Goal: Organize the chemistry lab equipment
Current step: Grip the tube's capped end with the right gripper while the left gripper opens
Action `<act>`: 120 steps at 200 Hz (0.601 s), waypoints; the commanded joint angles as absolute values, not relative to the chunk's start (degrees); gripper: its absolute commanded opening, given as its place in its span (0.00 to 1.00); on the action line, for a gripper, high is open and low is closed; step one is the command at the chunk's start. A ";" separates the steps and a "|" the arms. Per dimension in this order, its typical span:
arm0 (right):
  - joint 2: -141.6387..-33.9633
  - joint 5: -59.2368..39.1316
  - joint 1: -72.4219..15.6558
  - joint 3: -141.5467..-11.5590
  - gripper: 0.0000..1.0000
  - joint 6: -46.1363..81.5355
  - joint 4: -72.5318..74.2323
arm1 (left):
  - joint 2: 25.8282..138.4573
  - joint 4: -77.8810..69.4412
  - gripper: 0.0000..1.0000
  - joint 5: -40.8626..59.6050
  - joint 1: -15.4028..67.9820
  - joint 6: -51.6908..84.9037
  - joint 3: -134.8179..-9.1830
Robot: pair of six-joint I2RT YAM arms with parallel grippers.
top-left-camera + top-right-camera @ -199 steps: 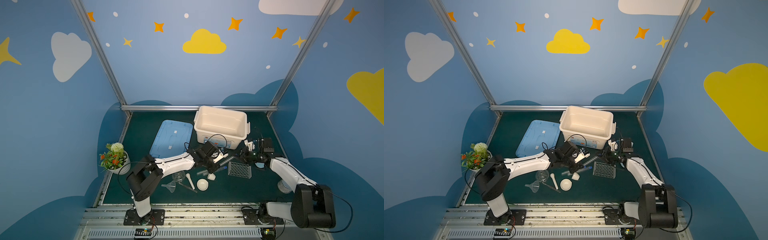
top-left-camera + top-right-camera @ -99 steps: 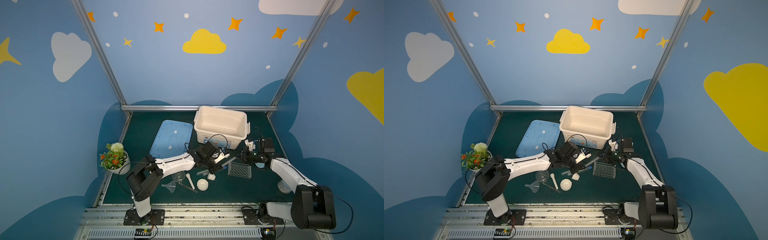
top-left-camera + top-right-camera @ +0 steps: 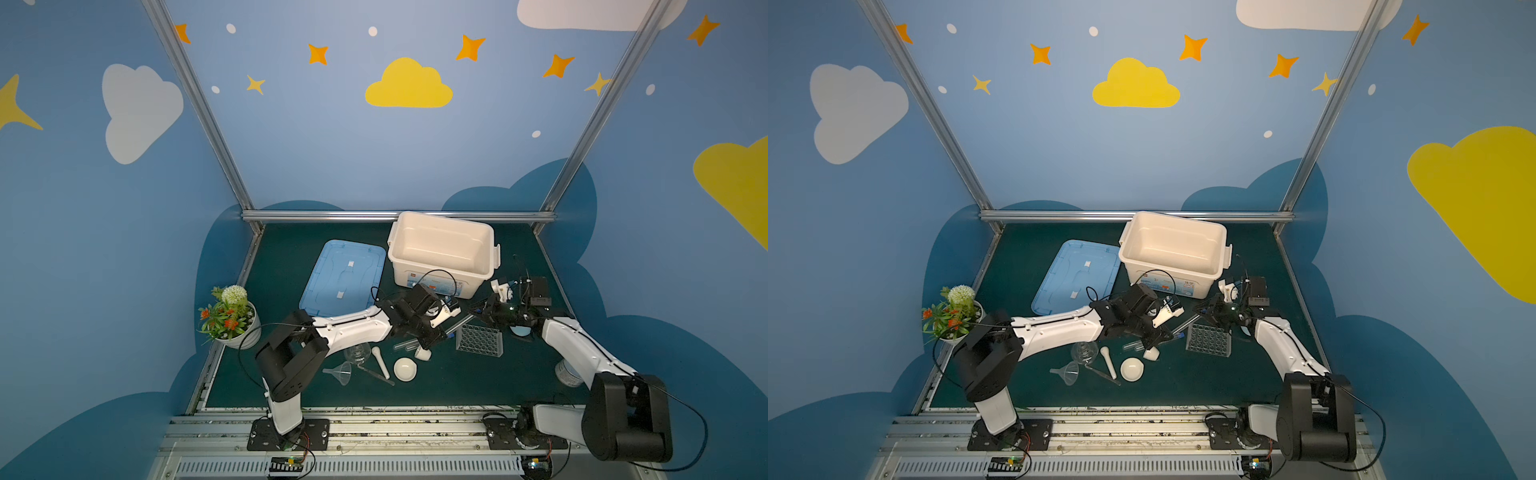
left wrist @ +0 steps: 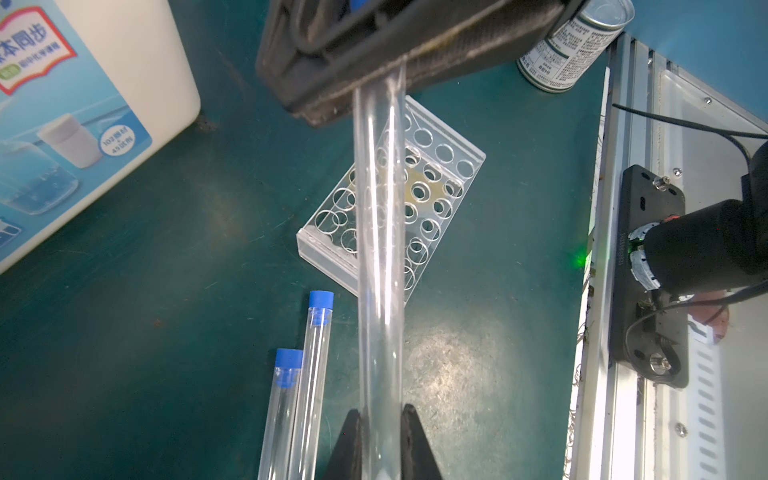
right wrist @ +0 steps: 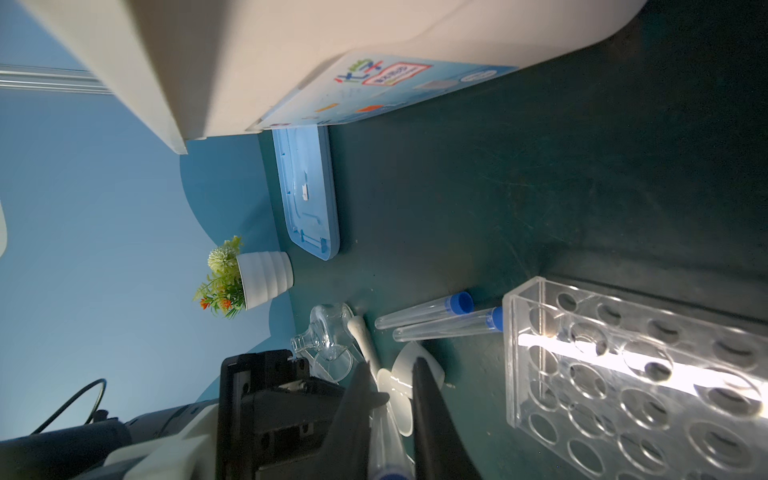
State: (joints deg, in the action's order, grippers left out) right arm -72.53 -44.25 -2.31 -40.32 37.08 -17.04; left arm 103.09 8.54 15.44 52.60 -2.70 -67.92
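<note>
1. The left claw (image 4: pixel 380 446) is clamped on the uncapped end of a clear test tube (image 4: pixel 380 249). The tube's blue-capped end sits in the right claw (image 5: pixel 392 370), whose fingers press against its sides, so both claws grip it.
2. The tube hangs in the air and crosses above one end of the clear rack (image 4: pixel 440 174) without touching it.
3. Two more test tubes (image 4: pixel 316 365) lie touching side by side on the worktop (image 3: pixel 457 386), just beside the rack, with their blue caps toward it.
4. The open white bin (image 3: pixel 440 269) stands near the back rail, just behind both claws. Its blue lid (image 3: pixel 343 274) lies flat to the left of it.
5. In front of the left arm, the flask (image 3: pixel 357 353), funnel (image 3: pixel 343 372), pestle (image 3: pixel 381 363), tweezers (image 3: pixel 376 374), bowl (image 3: pixel 405 369) and small cup (image 3: pixel 423 354) crowd together.
6. Bare worktop runs from that cluster to the front rail, and more lies in front of the rack.
7. A tin (image 3: pixel 567 374) stands near the right edge, beside the right arm. The potted plant (image 3: pixel 228 316) sits at the left edge.
8. The worktop is dark green and scuffed. The walls are blue with painted clouds and stars, and metal posts stand at the back corners.
</note>
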 commanded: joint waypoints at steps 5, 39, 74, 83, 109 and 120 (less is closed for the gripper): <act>-71.05 -43.71 -1.63 -39.50 0.13 35.82 -18.36 | 103.49 8.26 0.22 16.07 52.54 -1.96 -69.30; -70.39 -42.77 -1.00 -40.32 0.11 34.48 -20.76 | 102.70 7.03 0.41 14.45 52.56 -0.90 -68.83; -68.37 -40.38 -0.75 -41.86 0.11 32.39 -25.03 | 101.21 6.44 0.55 12.01 52.56 -0.06 -68.08; -67.11 -38.88 -0.61 -42.29 0.11 31.85 -26.47 | 100.52 5.93 0.59 10.99 52.47 0.23 -67.41; -62.84 -32.88 -0.22 -45.05 0.12 29.60 -32.13 | 97.67 3.43 0.69 7.64 51.89 1.72 -64.11; -60.55 -29.33 -0.35 -47.05 0.12 28.15 -35.47 | 96.57 2.68 0.70 6.50 51.47 2.15 -62.80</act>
